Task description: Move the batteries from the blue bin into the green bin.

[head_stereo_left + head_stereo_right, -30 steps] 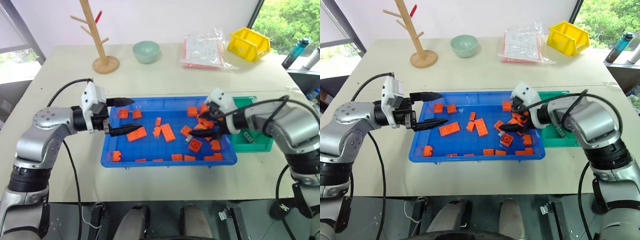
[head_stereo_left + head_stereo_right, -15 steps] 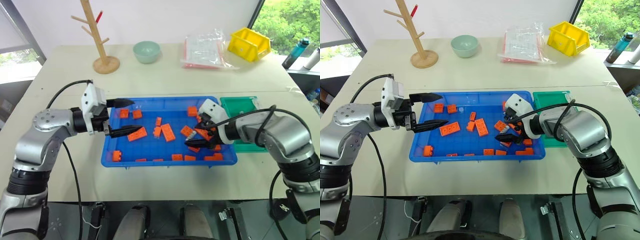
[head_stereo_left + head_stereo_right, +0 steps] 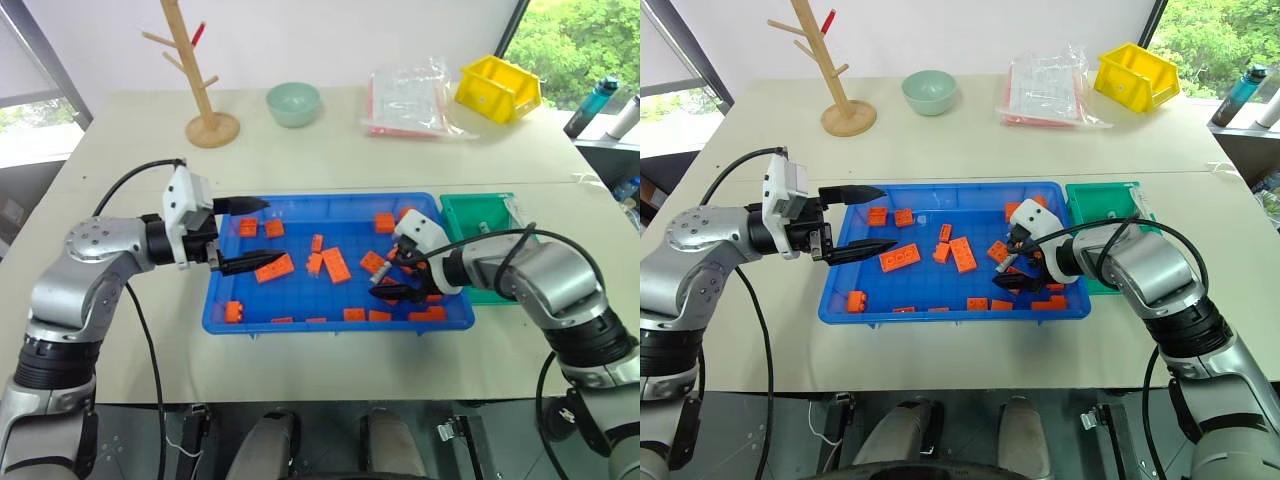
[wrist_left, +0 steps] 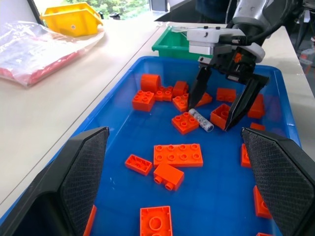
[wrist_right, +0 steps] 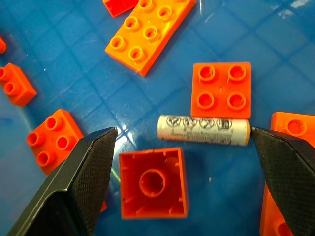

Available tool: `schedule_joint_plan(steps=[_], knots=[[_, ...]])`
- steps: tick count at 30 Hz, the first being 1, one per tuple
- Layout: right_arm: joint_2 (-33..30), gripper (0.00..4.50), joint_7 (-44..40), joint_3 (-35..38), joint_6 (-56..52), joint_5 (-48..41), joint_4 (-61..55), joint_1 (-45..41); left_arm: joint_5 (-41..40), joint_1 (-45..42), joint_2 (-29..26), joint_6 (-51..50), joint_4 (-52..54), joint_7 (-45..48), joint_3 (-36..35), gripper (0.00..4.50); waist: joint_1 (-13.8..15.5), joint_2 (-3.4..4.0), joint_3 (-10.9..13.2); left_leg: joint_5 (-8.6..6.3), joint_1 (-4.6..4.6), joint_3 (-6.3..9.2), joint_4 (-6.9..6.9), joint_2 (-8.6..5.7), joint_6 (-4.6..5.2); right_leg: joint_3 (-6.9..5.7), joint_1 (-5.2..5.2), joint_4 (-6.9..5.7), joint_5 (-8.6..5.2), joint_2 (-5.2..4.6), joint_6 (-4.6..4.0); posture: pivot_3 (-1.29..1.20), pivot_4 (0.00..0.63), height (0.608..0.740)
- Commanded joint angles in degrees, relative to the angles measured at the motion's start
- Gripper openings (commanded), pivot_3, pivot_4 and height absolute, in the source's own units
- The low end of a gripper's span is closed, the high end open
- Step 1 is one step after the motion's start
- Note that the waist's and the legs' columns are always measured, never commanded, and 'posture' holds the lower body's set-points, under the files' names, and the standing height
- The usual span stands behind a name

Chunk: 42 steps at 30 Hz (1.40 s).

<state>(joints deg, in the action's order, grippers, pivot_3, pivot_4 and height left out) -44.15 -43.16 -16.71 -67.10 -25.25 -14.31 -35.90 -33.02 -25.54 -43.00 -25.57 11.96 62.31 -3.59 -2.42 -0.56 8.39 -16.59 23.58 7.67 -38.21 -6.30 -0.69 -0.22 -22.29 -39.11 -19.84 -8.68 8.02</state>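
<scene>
light: bright, even daylight | source: windows (image 3: 575,35) at the far corners | shadows: soft and short on the table (image 3: 330,150) | glare: small reflections on the wet-looking blue bin (image 5: 275,29) floor | focus: sharp

We can read no words, brand names or numbers anywhere. The one thing bearing markings is the small silver-grey cylindrical battery (image 5: 202,130) lying on the floor of the wide bright-blue plastic tray (image 5: 295,44) among orange toy bricks: along its casing we see a row of small dark round and boxed symbols with a line of fine print beneath, all too small for us to make out. In the left wrist view the same battery (image 4: 201,120) shows only as dark specks on a pale casing.
</scene>
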Motion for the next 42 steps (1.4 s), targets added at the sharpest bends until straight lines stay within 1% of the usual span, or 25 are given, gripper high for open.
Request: schedule_joint_plan(steps=[1, 8, 11, 14, 15, 19, 20, 24, 25, 27, 28, 29, 30, 32, 35, 37, 40, 42], knots=[[0.6, 4.47, 0.4, -0.7, 0.8, 1.7, 0.9, -0.7, -0.4, -0.9, -0.2, 0.5, 1.6, 0.0, -1.0, 4.50, 0.0, 0.00, 0.0, 0.00, 0.00, 0.00, 0.00, 0.00, 0.00, 0.00, 0.00, 0.00, 0.00, 0.00, 0.00, 0.00, 0.150, 0.726], [1.7, 4.47, 0.7, -2.3, 2.2, 3.7, 0.9, -0.9, -0.4, -1.3, -0.2, 0.3, 1.5, 0.0, -1.0, 4.50, 0.0, -0.01, 0.0, 0.00, 0.00, 0.00, -0.01, 0.00, 0.00, 0.00, 0.00, 0.00, 0.00, 0.00, 0.00, 0.00, 0.150, 0.726], [1.7, 3.75, 1.0, -3.4, 3.6, 5.2, 0.3, -0.4, -0.4, -1.5, -0.3, 0.3, 1.5, 0.0, -1.1, 4.50, 0.0, -0.01, 0.0, 0.00, 0.00, 0.01, -0.01, 0.00, 0.00, 0.00, 0.00, 0.00, 0.00, 0.00, 0.00, 0.00, 0.150, 0.726], [1.6, 2.27, 0.9, -3.6, 3.9, 5.9, -1.1, -0.1, -0.4, -2.0, -0.3, 0.3, 1.0, 0.0, -1.1, 4.50, -0.1, -0.01, 0.0, 0.00, 0.00, 0.01, -0.01, 0.00, 0.00, 0.00, -0.01, 0.00, 0.00, 0.00, 0.00, 0.00, 0.150, 0.726], [1.5, 2.23, 0.9, -3.3, 3.7, 5.8, -1.7, 0.0, -0.3, -2.3, -0.3, 0.3, 0.8, 0.1, -1.0, 4.50, 0.0, -0.01, 0.0, 0.00, 0.00, 0.01, -0.01, 0.00, 0.00, 0.00, -0.01, 0.00, 0.00, 0.00, 0.00, 0.00, 0.150, 0.726], [1.7, 2.24, 0.6, -1.1, 1.9, 4.6, -4.1, -0.6, 0.1, -3.1, -0.2, 0.5, -0.4, 0.4, -0.8, 4.50, -0.1, -0.01, 0.0, 0.00, 0.00, 0.01, 0.00, 0.00, 0.00, 0.00, -0.02, 0.00, 0.00, 0.00, 0.00, 0.00, 0.150, 0.726], [2.2, 2.24, 0.8, 0.5, 0.6, 3.7, -4.5, -1.3, 0.2, -3.3, -0.2, 0.7, -0.7, 0.5, -0.7, 4.50, -0.1, -0.01, 0.0, 0.00, 0.00, 0.00, 0.00, 0.00, 0.00, 0.00, -0.02, 0.00, 0.00, 0.00, 0.00, 0.00, 0.150, 0.726], [3.5, 2.24, 1.5, 9.4, -5.2, -0.8, -5.8, -4.9, 0.6, -3.8, 0.3, 1.3, -1.7, 0.8, -0.2, 4.50, -0.1, 0.00, 0.0, 0.00, 0.00, 0.00, 0.00, 0.00, 0.00, 0.00, -0.02, -0.01, 0.00, 0.01, 0.00, 0.00, 0.150, 0.726], [3.9, 2.24, 1.7, 13.5, -7.7, -2.6, -5.4, -6.4, 0.7, -3.9, 0.4, 1.4, -1.9, 0.9, 0.0, 4.50, -0.1, 0.00, 0.0, 0.00, 0.00, 0.00, 0.01, 0.00, 0.00, 0.00, -0.02, 0.00, 0.00, 0.01, 0.00, 0.00, 0.150, 0.726], [4.4, 2.24, 2.3, 19.4, -11.7, -5.1, -4.9, -8.5, 0.9, -4.0, 0.6, 1.7, -2.4, 1.2, 0.1, 4.50, 0.0, 0.00, 0.0, 0.00, 0.00, 0.00, 0.01, 0.00, 0.00, 0.00, -0.01, 0.00, 0.00, 0.01, 0.00, 0.00, 0.150, 0.726], [2.9, 2.24, 2.0, 22.6, -12.9, -6.0, -4.6, -9.3, 0.9, -3.9, 0.6, 1.6, -2.6, 1.4, 0.1, 4.50, 0.1, 0.00, 0.0, 0.00, 0.00, 0.01, 0.00, -0.01, 0.00, -0.01, 0.00, -0.01, 0.00, 0.01, 0.00, 0.00, 0.150, 0.726], [0.2, 2.24, 1.3, 24.6, -12.4, -6.0, -4.6, -8.9, 0.8, -3.8, 0.5, 1.5, -2.8, 1.7, -0.1, 4.50, 0.3, 0.00, 0.0, 0.00, 0.00, 0.02, 0.00, -0.02, 0.00, -0.01, 0.01, 0.00, 0.00, 0.01, 0.00, 0.00, 0.150, 0.726], [-2.7, 2.24, 0.4, 25.9, -11.3, -5.9, -4.6, -7.9, 0.6, -3.6, 0.5, 1.3, -3.0, 1.9, -0.3, 4.50, 0.4, 0.00, 0.0, 0.00, 0.00, 0.06, 0.01, -0.05, 0.00, -0.01, 0.01, 0.00, 0.00, -0.01, 0.00, 0.00, 0.150, 0.726], [-6.3, 2.24, -0.3, 26.6, -9.6, -5.7, -4.9, -6.0, 0.4, -3.3, 0.3, 1.1, -3.4, 2.4, -0.8, 4.50, 0.7, 0.00, 0.0, 0.00, 0.00, 0.10, 0.01, -0.11, 0.00, 0.00, 0.02, -0.01, 0.00, -0.04, 0.00, 0.00, 0.150, 0.726], [-13.9, 2.24, -1.1, 29.3, -4.2, -2.5, -1.5, 1.7, -0.1, -3.2, -0.5, 0.9, -4.4, 3.2, -2.0, 4.50, 0.7, -0.01, 0.0, 0.00, 0.00, 0.07, 0.02, -0.11, 0.01, 0.00, 0.02, 0.00, 0.00, -0.04, 0.00, 0.00, 0.150, 0.726], [-15.8, 2.24, -1.4, 30.7, -1.8, -2.1, 0.0, 5.2, -0.1, -3.4, -0.9, 1.0, -5.2, 3.7, -2.4, 4.50, 0.6, 0.00, 0.0, 0.00, 0.00, 0.00, 0.02, -0.08, 0.01, 0.00, 0.01, 0.00, 0.00, -0.05, 0.00, 0.00, 0.150, 0.726], [-16.0, 2.24, -1.4, 32.0, 0.3, -2.2, 1.2, 9.1, 0.0, -4.2, -1.2, 1.1, -6.5, 3.9, -2.8, 4.50, 0.0, 0.01, 0.0, 0.00, 0.00, -0.09, 0.02, -0.01, 0.01, 0.00, 0.00, 0.00, 0.00, -0.03, 0.00, 0.00, 0.150, 0.726], [-15.4, 3.29, -0.8, 31.8, 2.2, -1.8, 1.9, 10.3, 0.1, -4.7, -1.1, 1.1, -7.0, 3.9, -2.7, 4.50, -0.2, 0.01, 0.0, 0.00, 0.00, -0.15, 0.04, 0.06, 0.01, 0.00, -0.03, -0.01, 0.00, 0.01, 0.00, 0.00, 0.150, 0.726]])
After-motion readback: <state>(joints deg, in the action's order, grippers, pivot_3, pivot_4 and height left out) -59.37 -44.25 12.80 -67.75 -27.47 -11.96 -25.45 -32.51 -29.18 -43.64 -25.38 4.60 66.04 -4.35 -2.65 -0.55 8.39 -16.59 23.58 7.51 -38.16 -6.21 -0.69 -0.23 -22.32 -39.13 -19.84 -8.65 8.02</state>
